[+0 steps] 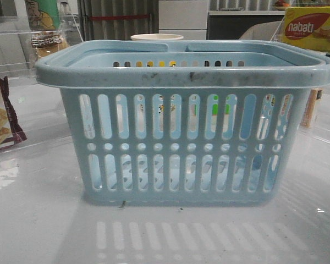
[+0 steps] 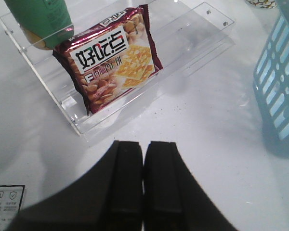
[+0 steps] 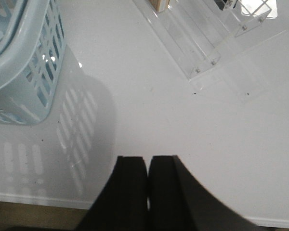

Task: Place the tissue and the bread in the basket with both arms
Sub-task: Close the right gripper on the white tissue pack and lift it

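The light blue basket (image 1: 187,126) stands in the middle of the white table and fills the front view. Its side also shows in the left wrist view (image 2: 279,86) and its corner in the right wrist view (image 3: 24,57). A golden item in clear wrap with a brown printed band (image 1: 48,43), apparently the bread, sits on the far left shelf. The tissue is not in view. My left gripper (image 2: 144,149) is shut and empty above bare table, short of the cracker bag. My right gripper (image 3: 148,161) is shut and empty, to the right of the basket.
A maroon-edged cracker bag (image 2: 111,57) leans in a clear acrylic shelf (image 2: 192,38) beside a green pack (image 2: 38,19). A yellow nabati box (image 1: 311,27) stands at the back right. Another acrylic shelf (image 3: 207,43) is on the right. The table's front edge (image 3: 38,199) is near my right gripper.
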Available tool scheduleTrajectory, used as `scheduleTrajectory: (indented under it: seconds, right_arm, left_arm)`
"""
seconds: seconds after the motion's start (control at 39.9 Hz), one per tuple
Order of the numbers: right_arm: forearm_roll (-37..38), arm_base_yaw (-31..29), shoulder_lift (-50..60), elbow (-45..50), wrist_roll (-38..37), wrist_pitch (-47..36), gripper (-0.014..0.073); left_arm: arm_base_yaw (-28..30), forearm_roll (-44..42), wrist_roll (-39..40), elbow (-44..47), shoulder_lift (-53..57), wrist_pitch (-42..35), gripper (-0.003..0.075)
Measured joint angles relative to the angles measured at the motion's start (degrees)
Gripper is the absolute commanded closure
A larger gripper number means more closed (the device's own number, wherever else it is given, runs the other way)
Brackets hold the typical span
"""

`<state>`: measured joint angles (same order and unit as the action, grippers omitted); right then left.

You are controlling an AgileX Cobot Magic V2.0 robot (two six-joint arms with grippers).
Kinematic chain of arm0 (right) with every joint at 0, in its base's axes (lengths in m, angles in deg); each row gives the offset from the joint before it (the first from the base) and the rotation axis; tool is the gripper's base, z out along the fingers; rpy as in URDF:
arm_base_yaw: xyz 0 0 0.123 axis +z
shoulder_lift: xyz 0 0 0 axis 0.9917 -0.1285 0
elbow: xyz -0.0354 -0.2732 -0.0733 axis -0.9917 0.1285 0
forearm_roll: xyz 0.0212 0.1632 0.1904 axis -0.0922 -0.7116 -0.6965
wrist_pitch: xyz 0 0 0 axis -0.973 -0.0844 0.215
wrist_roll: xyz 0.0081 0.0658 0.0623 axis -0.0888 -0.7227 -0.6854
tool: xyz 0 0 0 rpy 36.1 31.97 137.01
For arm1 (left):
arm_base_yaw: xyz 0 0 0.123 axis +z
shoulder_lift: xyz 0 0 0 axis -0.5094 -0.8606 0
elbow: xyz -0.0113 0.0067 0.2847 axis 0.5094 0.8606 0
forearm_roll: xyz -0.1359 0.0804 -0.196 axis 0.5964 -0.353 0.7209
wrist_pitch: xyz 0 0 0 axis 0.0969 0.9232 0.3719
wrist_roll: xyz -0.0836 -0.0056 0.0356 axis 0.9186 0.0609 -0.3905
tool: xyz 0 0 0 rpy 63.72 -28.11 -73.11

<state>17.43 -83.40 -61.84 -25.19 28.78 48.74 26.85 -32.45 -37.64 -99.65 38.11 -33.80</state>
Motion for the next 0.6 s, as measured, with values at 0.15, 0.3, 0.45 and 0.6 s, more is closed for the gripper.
scheduleTrajectory:
  seconds: [0.15, 0.3, 0.45, 0.6]
  right_arm:
    - [0.0, 0.0, 0.0, 0.0, 0.0, -1.1, 0.0041]
    - [0.0, 0.0, 0.0, 0.0, 0.0, -1.5, 0.0034]
    - [0.0, -0.9, -1.6, -0.3, -0.3, -2.5, 0.0034]
    - [0.8, -4.4, -6.7, -3.6, -0.7, -2.8, 0.0034]
  left_arm:
    - [0.0, 0.0, 0.0, 0.0, -0.2, -0.9, 0.0264]
    - [0.0, 0.3, 0.0, 0.0, -0.2, -1.0, 0.0245]
    - [-2.7, 1.4, -0.5, 0.0, -0.2, -1.2, 0.0246]
    - [-8.3, 1.7, -0.8, 0.0, -0.2, -1.5, 0.0246]
